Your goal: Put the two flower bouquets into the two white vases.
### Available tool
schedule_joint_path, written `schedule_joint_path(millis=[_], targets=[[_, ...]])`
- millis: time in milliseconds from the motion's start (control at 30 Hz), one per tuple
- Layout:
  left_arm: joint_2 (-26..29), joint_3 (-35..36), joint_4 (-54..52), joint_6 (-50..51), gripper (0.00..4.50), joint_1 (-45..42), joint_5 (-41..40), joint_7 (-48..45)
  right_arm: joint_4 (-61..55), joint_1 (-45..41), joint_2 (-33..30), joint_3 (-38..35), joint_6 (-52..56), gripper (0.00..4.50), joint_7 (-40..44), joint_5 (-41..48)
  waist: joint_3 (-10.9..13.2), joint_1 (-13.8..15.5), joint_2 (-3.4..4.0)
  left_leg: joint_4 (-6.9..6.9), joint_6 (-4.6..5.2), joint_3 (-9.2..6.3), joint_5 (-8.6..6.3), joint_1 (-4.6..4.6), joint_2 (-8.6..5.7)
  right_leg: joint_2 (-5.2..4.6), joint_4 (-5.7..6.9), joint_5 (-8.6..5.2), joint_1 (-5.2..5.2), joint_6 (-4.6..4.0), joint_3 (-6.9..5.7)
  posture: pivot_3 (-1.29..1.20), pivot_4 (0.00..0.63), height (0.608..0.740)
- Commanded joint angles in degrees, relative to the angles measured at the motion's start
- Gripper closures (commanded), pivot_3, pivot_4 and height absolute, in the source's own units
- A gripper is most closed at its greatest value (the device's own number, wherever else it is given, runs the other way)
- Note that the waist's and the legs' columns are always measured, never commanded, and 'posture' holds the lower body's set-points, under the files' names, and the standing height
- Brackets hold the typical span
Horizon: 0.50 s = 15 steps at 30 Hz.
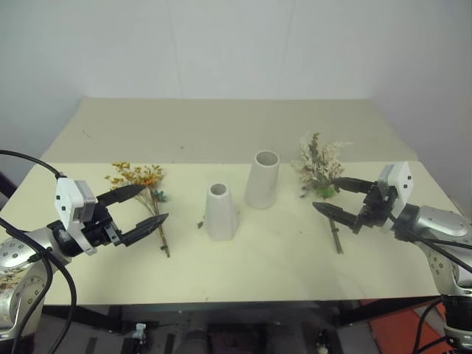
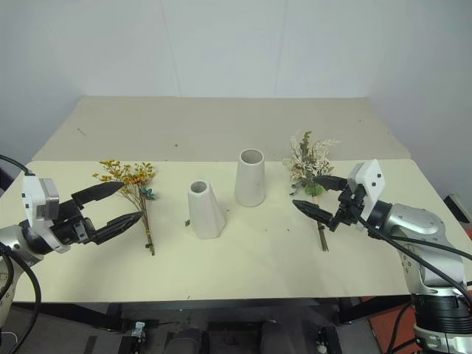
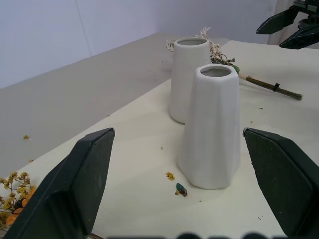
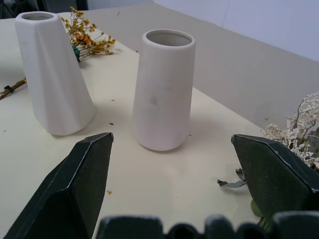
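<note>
Nothing's in a vase yet, so plenty can still go sideways. Using the shorter cone vase [image 1: 220, 212] as the anchor: the taller vase [image 1: 261, 179] stands just behind it and a bit to the robot's right, close but not touching. The yellow-orange bouquet [image 1: 141, 184] lies flat on the table [image 1: 280, 258] off to the cone vase's left, and the pink-and-cream bouquet [image 1: 319, 166] lies flat well to its right, stems pointing toward the robot.

The left gripper [image 1: 145, 209] hangs over the yellow bouquet's stems with its fingers spread wide, holding nothing. The right gripper [image 1: 335, 198] is the same story above the other bunch's stems, wide open and empty.

My worries: those thin brown stems lie flush on the table, so a pinch could easily slip or grab only a few. The cone vase has a narrow neck, and a bushy bunch probably jams there. And with the vases that close together, nudging one with a stem or finger could tip it into the other.
</note>
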Motion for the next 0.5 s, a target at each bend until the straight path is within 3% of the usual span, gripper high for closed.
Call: schedule_joint_path(millis=[33, 300, 500], targets=[[0.45, 1.4, -1.14, -0.37, 0.0, -0.83, -0.88, 0.06, -1.17, -0.91, -1.01, -0.69, -0.24, 0.04, -0.06, -0.19, 0.0, 0.0, 0.0, 0.0, 0.0, 0.0, 0.0, 0.0, 0.0, 0.0, 0.0, 0.0, 0.0, 0.0, 0.0, 0.0, 0.15, 0.74], [0.96, 1.12, -0.88, -0.5, 0.0, -1.35, -1.03, -0.43, -0.52, -1.05, -1.31, 0.65, 0.9, 0.04, -2.27, -3.42, 0.0, 0.0, 0.0, 0.0, 0.0, 0.0, 0.0, 0.0, 0.0, 0.0, 0.0, 0.0, 0.0, 0.0, 0.0, 0.0, 0.15, 0.74], [1.8, -2.12, 0.39, 0.59, 0.0, -8.0, -1.37, -1.14, 2.83, -6.49, -1.79, 6.18, 15.98, 0.04, -12.2, -9.89, 0.0, 0.0, 0.0, 0.0, 0.0, 0.0, 0.0, 0.01, -0.02, 0.0, 0.03, 0.0, 0.0, -0.01, 0.0, 0.0, 0.15, 0.74]])
